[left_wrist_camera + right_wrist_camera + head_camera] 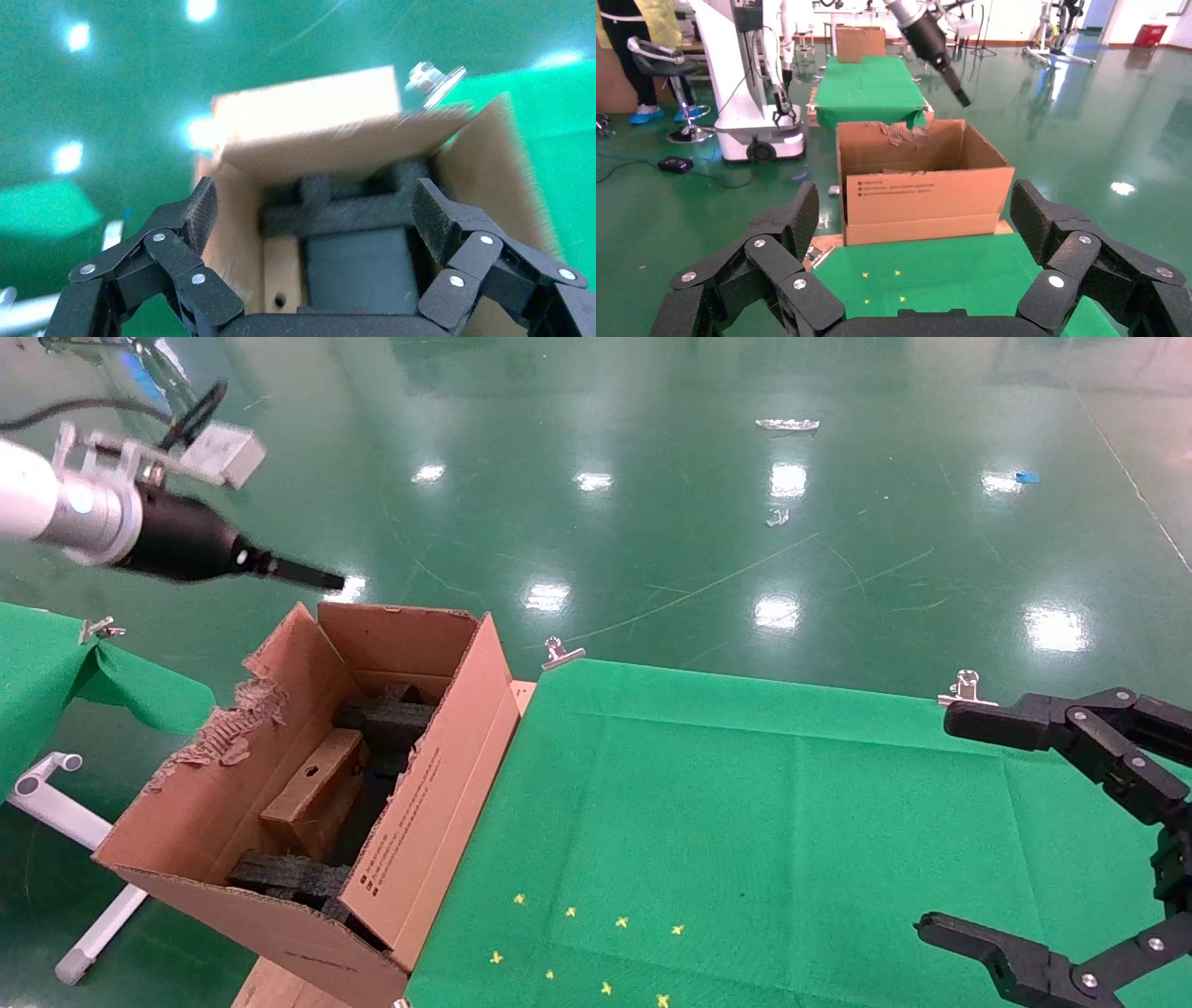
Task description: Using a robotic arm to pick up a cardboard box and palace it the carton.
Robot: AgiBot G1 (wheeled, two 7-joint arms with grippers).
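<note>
The carton (438,803) stands open at the table's left end, with a torn left flap and printed right flap. The cardboard box (312,794) lies tilted inside it on black foam (386,719). My left gripper (321,579) hangs in the air above the carton's far edge, open and empty. Its wrist view looks down between the open fingers (204,210) into the carton (309,112), at foam (337,210) and the box's side with a dark mark (281,281). My right gripper (941,826) is open and empty over the table's right side, facing the carton (912,189).
The green cloth table (745,803) has small yellow marks (577,943) near its front and metal clips (559,654) at its far edge. A second green table (37,682) and a white pipe frame (56,803) lie left of the carton. Another robot base (747,84) stands beyond.
</note>
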